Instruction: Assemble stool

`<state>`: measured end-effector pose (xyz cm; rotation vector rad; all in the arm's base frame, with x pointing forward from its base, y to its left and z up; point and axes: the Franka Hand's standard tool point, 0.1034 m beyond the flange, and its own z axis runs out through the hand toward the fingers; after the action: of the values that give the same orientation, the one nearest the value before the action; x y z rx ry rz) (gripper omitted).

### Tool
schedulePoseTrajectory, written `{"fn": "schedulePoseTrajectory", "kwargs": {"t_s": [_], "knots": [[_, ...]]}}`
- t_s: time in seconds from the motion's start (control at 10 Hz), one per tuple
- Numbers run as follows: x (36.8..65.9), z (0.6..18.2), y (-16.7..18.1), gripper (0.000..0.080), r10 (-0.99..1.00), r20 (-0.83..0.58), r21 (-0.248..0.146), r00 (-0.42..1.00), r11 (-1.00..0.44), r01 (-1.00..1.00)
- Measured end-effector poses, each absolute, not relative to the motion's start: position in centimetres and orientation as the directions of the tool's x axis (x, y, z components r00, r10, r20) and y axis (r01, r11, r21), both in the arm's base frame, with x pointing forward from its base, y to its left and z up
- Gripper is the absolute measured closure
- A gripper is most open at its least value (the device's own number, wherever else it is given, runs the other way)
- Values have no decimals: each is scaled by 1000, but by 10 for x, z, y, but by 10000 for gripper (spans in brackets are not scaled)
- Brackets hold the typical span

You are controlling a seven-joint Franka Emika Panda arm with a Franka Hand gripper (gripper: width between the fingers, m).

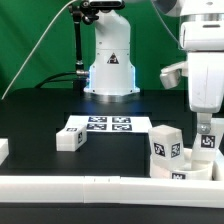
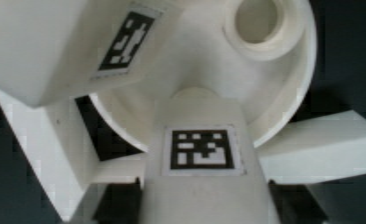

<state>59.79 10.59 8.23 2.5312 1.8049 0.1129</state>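
The stool is in loose white parts, and most of them sit bunched at the exterior view's right, just behind the long white rail (image 1: 60,186) that runs across the front of the table (image 1: 30,118).

Your wrist camera is filled by the round seat (image 2: 251,85). You can see one square tag (image 2: 205,148) on the piece between the gripper's fingers and a round socket (image 2: 260,20) near the seat's rim. A blocky tagged leg (image 2: 109,50) lies right against the seat in that view.

From the exterior camera you see an upright tagged leg (image 1: 165,145) in the cluster. Just beside it the gripper (image 1: 205,128) is down on another tagged white piece (image 1: 208,143). The fingers reach that piece and stand fairly close together. They are clamped on it, but which part of the stool it is does not read clearly.

Farther left, well apart from the cluster, a single leg (image 1: 70,140) lies on its side. It is just beside the corner of the marker board (image 1: 100,125), which lies flat at mid-table.

Beyond the board stands the arm's white base (image 1: 110,62), against a green backdrop (image 1: 30,40).
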Motion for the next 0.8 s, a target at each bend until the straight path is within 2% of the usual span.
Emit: {"fn": "schedulePoseTrajectory", "kwargs": {"t_s": [0.3, 0.5, 0.8], "knots": [[598, 82, 105, 462, 857, 54, 56, 512, -515, 855], [596, 81, 100, 462, 712, 70, 15, 699, -701, 713], [596, 81, 97, 462, 491, 96, -26, 866, -868, 496]]}}
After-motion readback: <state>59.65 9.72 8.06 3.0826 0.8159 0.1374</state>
